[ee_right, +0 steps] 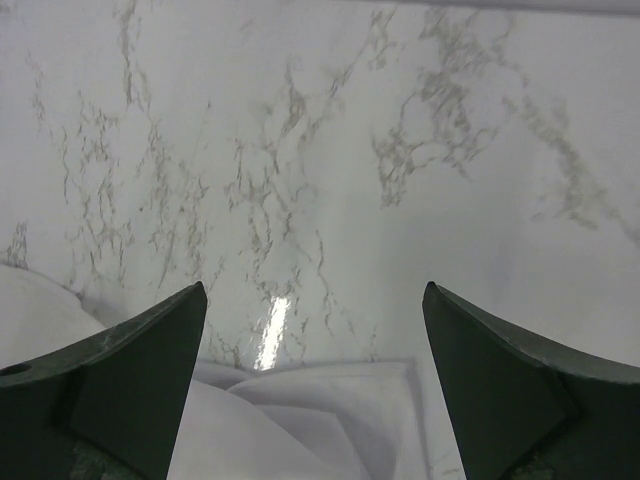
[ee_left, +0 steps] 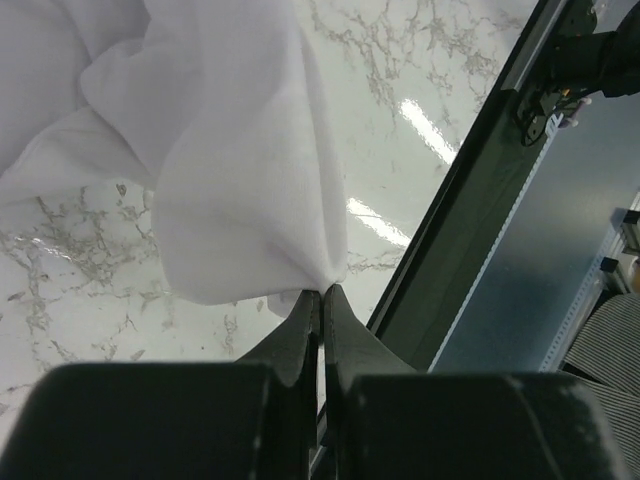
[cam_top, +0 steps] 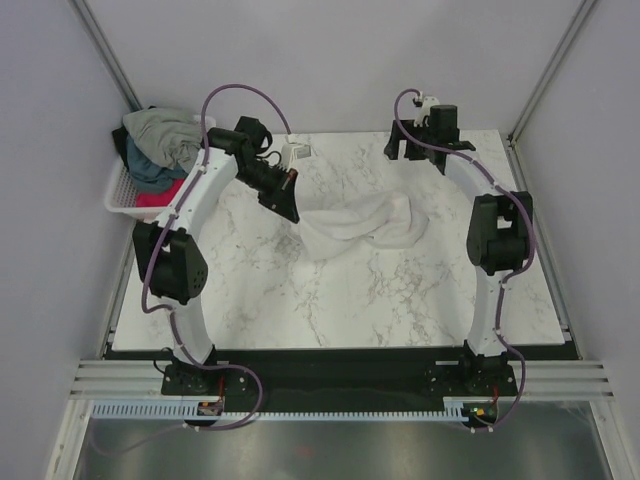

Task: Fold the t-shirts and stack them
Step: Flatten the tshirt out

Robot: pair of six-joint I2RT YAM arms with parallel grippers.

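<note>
A plain white t-shirt point(cam_top: 360, 228) lies crumpled in the middle of the marble table. My left gripper point(cam_top: 291, 212) is shut on its left edge. In the left wrist view the fingertips point(ee_left: 325, 292) pinch a bunched corner of the white cloth point(ee_left: 230, 150), which hangs from them. My right gripper point(cam_top: 402, 150) is open and empty at the far back of the table, close to the shirt. In the right wrist view point(ee_right: 314, 290) a fold of the white shirt point(ee_right: 300, 420) lies below it. Grey-green point(cam_top: 165, 130), dark teal point(cam_top: 150, 168) and red-pink point(cam_top: 160, 197) shirts are piled at the left.
A white plastic lattice basket point(cam_top: 118, 192) holds the coloured shirts at the table's left edge. Grey walls and frame posts stand behind and beside the table. The table's dark front edge point(ee_left: 450, 230) shows in the left wrist view.
</note>
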